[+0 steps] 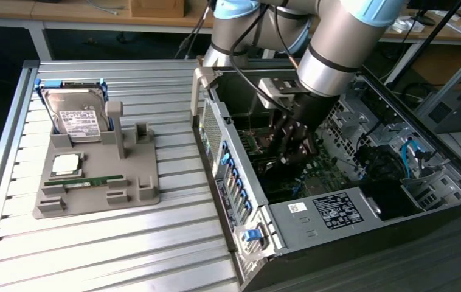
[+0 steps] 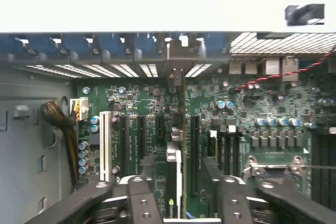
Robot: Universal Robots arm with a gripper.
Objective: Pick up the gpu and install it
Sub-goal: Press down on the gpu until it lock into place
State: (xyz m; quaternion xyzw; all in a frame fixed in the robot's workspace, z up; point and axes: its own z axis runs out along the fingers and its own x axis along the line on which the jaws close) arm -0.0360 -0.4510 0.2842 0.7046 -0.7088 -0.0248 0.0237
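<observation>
Your tool (image 2: pixel 176 198) is down inside the open case (image 1: pixel 239 182), hanging close over the motherboard (image 2: pixel 247 108). In the wrist view its two dark fingers (image 2: pixel 142 203) stand apart, one on each side of the gpu (image 2: pixel 174 182), which sits on edge between them. Whether the pads touch the card you cannot tell; the gap looks a little wider than the card is thick, so read the fingers as spread and straddling the card, not clamped on it.

The gpu stands upright on the board among the dark expansion slots (image 2: pixel 194 150), with the white slot (image 2: pixel 105 145) off to one side. Its long axis runs along the slots, toward the case's rear wall and the row of blue latches (image 2: pixel 121 45); a silvery bracket (image 2: pixel 176 61) stands at that wall in line with it. From here it seems to be in a slot, but how fully seated is not clear.

In the exterior view, the grey holder (image 1: pixel 101 176) on the desk (image 1: pixel 133 249) carries the hard drive (image 1: pixel 75 118) and RAM stick (image 1: pixel 84 180), well apart from the tool.
</observation>
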